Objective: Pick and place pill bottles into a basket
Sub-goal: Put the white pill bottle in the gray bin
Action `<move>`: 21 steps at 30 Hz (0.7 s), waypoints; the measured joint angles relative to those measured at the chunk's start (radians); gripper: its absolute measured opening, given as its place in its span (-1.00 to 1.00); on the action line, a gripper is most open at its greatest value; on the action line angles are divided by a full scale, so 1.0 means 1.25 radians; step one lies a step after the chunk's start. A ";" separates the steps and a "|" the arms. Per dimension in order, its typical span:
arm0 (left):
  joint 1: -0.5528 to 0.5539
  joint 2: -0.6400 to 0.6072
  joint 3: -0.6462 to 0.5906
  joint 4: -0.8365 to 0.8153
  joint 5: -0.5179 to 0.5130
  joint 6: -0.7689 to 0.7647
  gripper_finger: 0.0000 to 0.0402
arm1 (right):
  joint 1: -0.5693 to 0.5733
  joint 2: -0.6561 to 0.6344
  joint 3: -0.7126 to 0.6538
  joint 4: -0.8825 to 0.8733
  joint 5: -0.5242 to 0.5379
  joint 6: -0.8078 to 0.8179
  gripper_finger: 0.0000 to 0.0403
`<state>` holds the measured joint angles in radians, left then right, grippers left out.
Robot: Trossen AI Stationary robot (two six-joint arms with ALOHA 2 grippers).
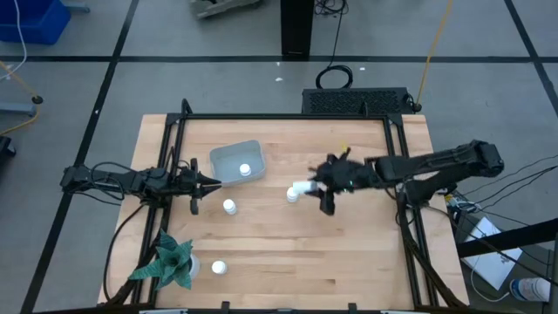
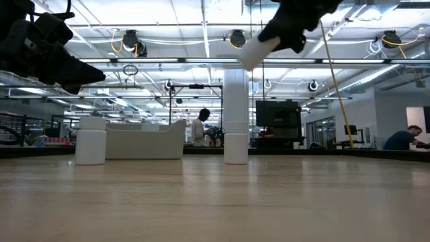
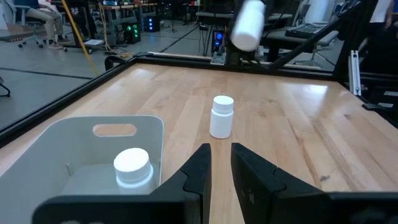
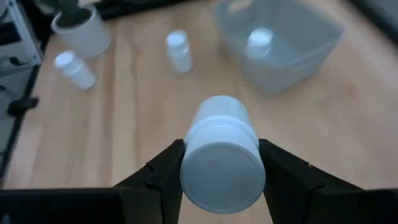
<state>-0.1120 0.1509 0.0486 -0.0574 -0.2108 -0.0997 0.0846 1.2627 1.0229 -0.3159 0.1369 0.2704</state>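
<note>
Wooden table [image 1: 349, 253]: five pill bottles [image 1: 228, 207], one basket [image 1: 228, 157].

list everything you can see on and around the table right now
pill bottles: five, white; one in the basket, one held above the table, one standing under it mid-table, one below the basket in the high view, one by the plant
basket: one, pale grey-blue, upper left of the table
plant: one, green, star-shaped, table's near left corner
table: one, light wood, black frame
left gripper: slightly open, empty, beside the basket
right gripper: shut on the lifted pill bottle
</note>
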 joint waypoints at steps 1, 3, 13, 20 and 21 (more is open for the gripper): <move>0.000 0.000 0.000 0.000 0.000 -0.001 -0.68 | -0.022 0.000 0.005 0.008 -0.010 -0.026 -0.20; 0.000 0.000 0.000 0.002 0.000 0.003 -0.68 | -0.066 0.000 0.015 0.036 -0.030 -0.069 -0.20; 0.000 0.000 0.000 0.006 0.000 0.010 -0.68 | -0.252 0.089 0.110 0.093 -0.218 -0.148 -0.20; 0.000 0.000 0.000 0.006 0.000 0.010 -0.68 | -0.273 0.268 0.295 0.028 -0.289 -0.221 -0.20; 0.000 0.000 0.000 0.006 0.000 0.010 -0.68 | -0.273 0.293 0.327 0.007 -0.291 -0.237 -0.20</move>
<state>-0.1116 0.1505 0.0486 -0.0496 -0.2111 -0.0876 -0.2562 1.6285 1.4320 -0.3071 -0.2269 -0.0261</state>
